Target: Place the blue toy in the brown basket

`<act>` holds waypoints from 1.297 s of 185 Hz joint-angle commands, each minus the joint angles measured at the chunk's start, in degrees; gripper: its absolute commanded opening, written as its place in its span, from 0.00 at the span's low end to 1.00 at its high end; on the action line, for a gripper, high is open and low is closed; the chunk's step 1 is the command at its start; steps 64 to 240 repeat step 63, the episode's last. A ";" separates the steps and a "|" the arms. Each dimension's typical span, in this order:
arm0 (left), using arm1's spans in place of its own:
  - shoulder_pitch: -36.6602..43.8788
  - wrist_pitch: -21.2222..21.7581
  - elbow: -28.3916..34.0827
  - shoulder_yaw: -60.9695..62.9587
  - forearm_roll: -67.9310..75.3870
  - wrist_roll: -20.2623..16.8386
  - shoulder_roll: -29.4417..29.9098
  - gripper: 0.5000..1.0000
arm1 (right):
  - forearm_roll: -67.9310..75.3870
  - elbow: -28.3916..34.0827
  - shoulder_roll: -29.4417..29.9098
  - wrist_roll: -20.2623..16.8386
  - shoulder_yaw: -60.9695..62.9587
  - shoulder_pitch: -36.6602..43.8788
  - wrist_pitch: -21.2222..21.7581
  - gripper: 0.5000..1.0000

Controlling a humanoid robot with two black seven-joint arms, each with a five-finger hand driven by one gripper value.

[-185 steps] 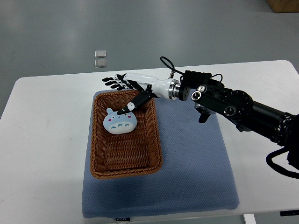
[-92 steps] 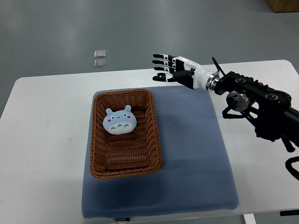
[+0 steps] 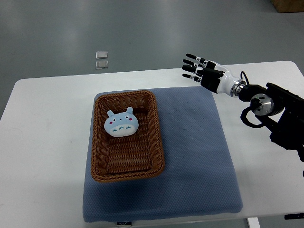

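A light blue plush toy [image 3: 122, 124] with a white belly lies inside the brown woven basket [image 3: 156, 142], in its far half. The basket stands on a blue mat [image 3: 199, 156] on the white table. My right hand [image 3: 199, 71] hovers above the table's far edge, well right of the basket, fingers spread and holding nothing. Its black arm [image 3: 280, 114] comes in from the right edge. My left arm does not show.
Two small clear packets [image 3: 101, 59] lie on the grey floor beyond the table. A brown box corner [image 3: 287, 4] shows at the top right. The white table [image 3: 42, 142] has bare surface left of the mat.
My right hand has let go of the toy inside the basket and drawn back up and to the right, away from the basket. The toy stays put.
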 commanded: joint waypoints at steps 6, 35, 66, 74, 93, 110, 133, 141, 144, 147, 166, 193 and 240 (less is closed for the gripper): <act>0.01 0.00 0.00 0.00 0.00 0.00 0.00 1.00 | -0.01 -0.17 -0.05 0.35 0.19 -0.05 0.05 0.83; 0.01 0.00 0.00 0.00 -0.09 0.00 0.00 1.00 | -0.01 -0.17 -0.14 0.35 0.19 -0.58 0.32 0.83; 0.01 0.00 0.00 0.00 -0.09 0.00 0.00 1.00 | 0.08 -0.17 -0.14 0.35 0.80 -1.10 0.05 0.83; 0.01 0.00 0.00 0.00 -0.09 0.00 0.00 1.00 | 0.08 -0.17 -0.14 0.35 0.80 -1.10 0.05 0.83; 0.01 0.00 0.00 0.00 -0.09 0.00 0.00 1.00 | 0.08 -0.17 -0.14 0.35 0.80 -1.10 0.05 0.83; 0.01 0.00 0.00 0.00 -0.09 0.00 0.00 1.00 | 0.08 -0.17 -0.14 0.35 0.80 -1.10 0.05 0.83; 0.01 0.00 0.00 0.00 -0.09 0.00 0.00 1.00 | 0.08 -0.17 -0.14 0.35 0.80 -1.10 0.05 0.83; 0.01 0.00 0.00 0.00 -0.09 0.00 0.00 1.00 | 0.08 -0.17 -0.14 0.35 0.80 -1.10 0.05 0.83; 0.01 0.00 0.00 0.00 -0.09 0.00 0.00 1.00 | 0.08 -0.17 -0.14 0.35 0.80 -1.10 0.05 0.83; 0.01 0.00 0.00 0.00 -0.09 0.00 0.00 1.00 | 0.08 -0.17 -0.14 0.35 0.80 -1.10 0.05 0.83; 0.01 0.00 0.00 0.00 -0.09 0.00 0.00 1.00 | 0.08 -0.17 -0.14 0.35 0.80 -1.10 0.05 0.83; 0.01 0.00 0.00 0.00 -0.09 0.00 0.00 1.00 | 0.08 -0.17 -0.14 0.35 0.80 -1.10 0.05 0.83; 0.01 0.00 0.00 0.00 -0.09 0.00 0.00 1.00 | 0.08 -0.17 -0.14 0.35 0.80 -1.10 0.05 0.83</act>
